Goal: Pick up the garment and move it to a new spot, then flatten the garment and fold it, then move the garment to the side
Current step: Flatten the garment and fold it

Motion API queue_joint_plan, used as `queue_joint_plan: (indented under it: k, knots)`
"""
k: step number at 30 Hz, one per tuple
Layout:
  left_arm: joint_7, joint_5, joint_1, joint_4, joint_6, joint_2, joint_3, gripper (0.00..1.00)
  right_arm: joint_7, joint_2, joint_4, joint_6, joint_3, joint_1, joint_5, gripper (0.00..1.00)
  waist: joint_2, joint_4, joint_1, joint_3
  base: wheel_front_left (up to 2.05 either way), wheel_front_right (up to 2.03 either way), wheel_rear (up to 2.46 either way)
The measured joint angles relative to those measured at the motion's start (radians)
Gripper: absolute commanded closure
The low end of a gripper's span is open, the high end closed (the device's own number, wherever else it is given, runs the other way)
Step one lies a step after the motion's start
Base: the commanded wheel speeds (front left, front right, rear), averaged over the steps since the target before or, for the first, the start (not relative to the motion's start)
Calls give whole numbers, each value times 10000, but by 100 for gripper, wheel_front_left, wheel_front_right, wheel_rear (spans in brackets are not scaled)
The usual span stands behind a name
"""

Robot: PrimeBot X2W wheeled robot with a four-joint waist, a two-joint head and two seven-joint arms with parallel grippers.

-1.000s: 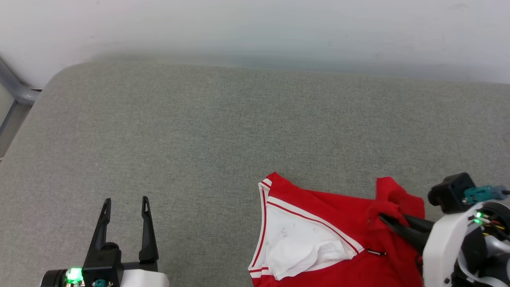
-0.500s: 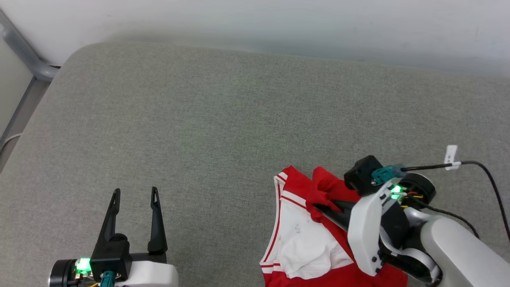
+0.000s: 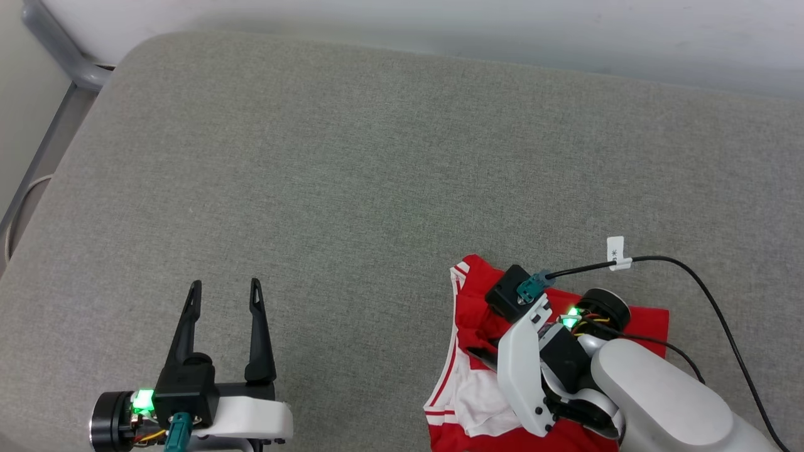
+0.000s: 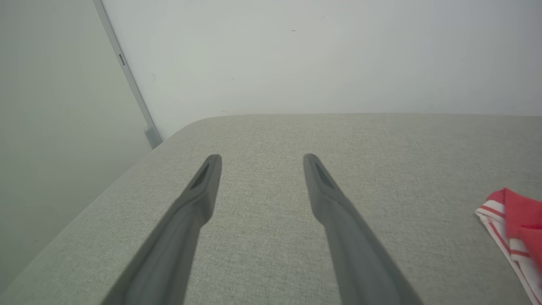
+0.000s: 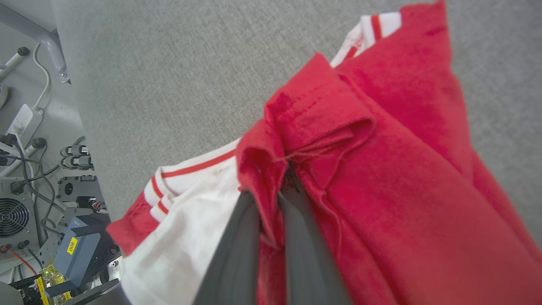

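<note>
My right jaws clamped bunched fold of red white-sleeved jersey shirt (image 5: 381, 190); left jaws gaped empty above grey fabric bench (image 3: 314, 157). Feared thin pinch slipping if cloth dragged.

the head camera is looking steeply down from high above the grey padded surface (image 3: 352, 188), facing the wall (image 3: 440, 25) at its far edge. the left wrist camera is sitting low, looking along the left gripper (image 4: 261, 157) across that surface toward the wall. the right wrist camera is looking from very close onto the garment (image 5: 402, 178). all three are taking in the garment and surface.
</note>
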Motion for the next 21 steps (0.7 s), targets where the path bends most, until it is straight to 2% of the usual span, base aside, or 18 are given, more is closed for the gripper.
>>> queue_joint_plan:
  k: [6, 7, 8, 9, 15, 21]
  knots:
    - [2, -10, -85, 71, 77, -31, -15, 0, -713, 71, 654, 2, 514, -152, 205, 100, 0, 5, 0, -49, 0, 0, 0]
    - [2, -10, -60, 77, 77, -33, 19, 0, -890, 48, 629, 0, 566, -151, 288, 71, 0, -25, 0, -94, 0, 0, 0]
    - [0, -10, -14, 92, 75, -29, 42, 0, -1045, 19, 585, 2, 562, -142, 426, 10, 0, -56, 0, -148, 0, 0, 0]
    - [2, -10, 49, 117, 75, -25, 69, 0, -1187, -48, 483, 2, 581, -118, 514, 0, 0, -87, 0, -212, 0, 0, 0]
    - [2, -10, 226, 150, 58, 44, 157, 0, -2184, -1057, -853, 0, 132, 362, 464, 0, 0, -343, 0, -623, 0, 0, 0]
    - [2, 2, 498, 142, 13, 161, 265, 0, -2518, -1944, -2610, 4, -1465, 1634, 102, 0, 0, -717, 0, -979, 0, 0, 0]
